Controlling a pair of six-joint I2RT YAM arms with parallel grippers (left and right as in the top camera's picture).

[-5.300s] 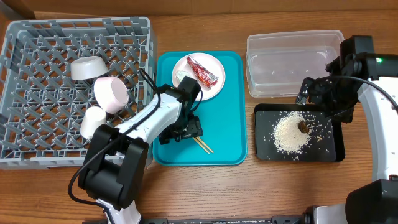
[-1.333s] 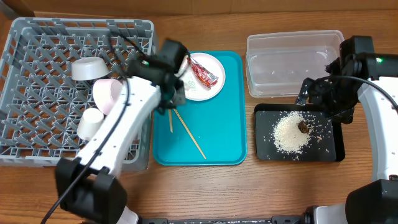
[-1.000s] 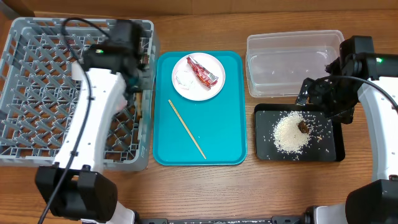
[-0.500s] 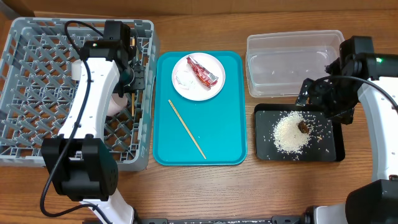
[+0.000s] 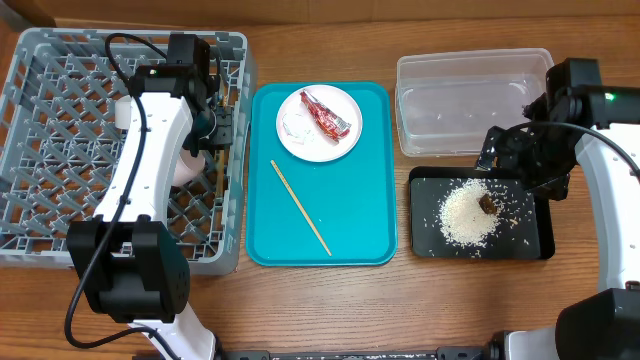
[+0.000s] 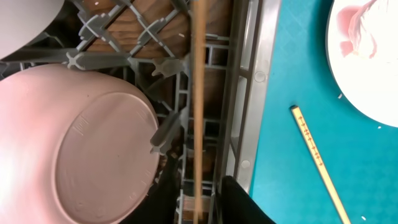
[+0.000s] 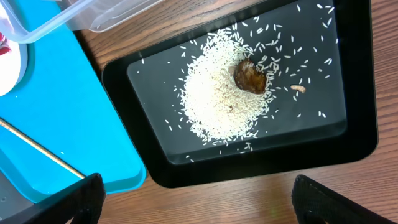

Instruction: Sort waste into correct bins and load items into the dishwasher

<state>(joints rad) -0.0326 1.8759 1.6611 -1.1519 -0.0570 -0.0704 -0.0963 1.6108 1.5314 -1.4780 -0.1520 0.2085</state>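
Observation:
My left gripper [image 5: 216, 126] hangs over the right side of the dishwasher [image 5: 60, 150]. Its jaws stand slightly apart, open, around a wooden chopstick [image 6: 199, 93] lying front to back, without touching it. The pale pink bowl [image 6: 93, 155] lies just left of the fingers [image 6: 239, 199]. The other chopstick [image 5: 300, 208] lies on the teal tray [image 5: 365, 220]. The white plate [image 5: 340, 140] carries the red wrapper [image 5: 326, 114] and a paper wad [image 5: 296, 127]. My right gripper [image 7: 208, 199] is wide open and empty, near the black bin [image 7: 360, 134] that holds the rice [image 7: 221, 102] and a brown lump [image 7: 250, 76].
The clear tub [image 5: 470, 100] stands behind the black bin [image 5: 430, 240]. A pale bowl [image 6: 25, 18] rests in the rack beyond the pink one. The left arm's cable loops over the rack's back edge.
The left arm carried one chopstick from the teal tray into the rack. In the last half second its jaws parted from the chopstick. The right arm stayed still.

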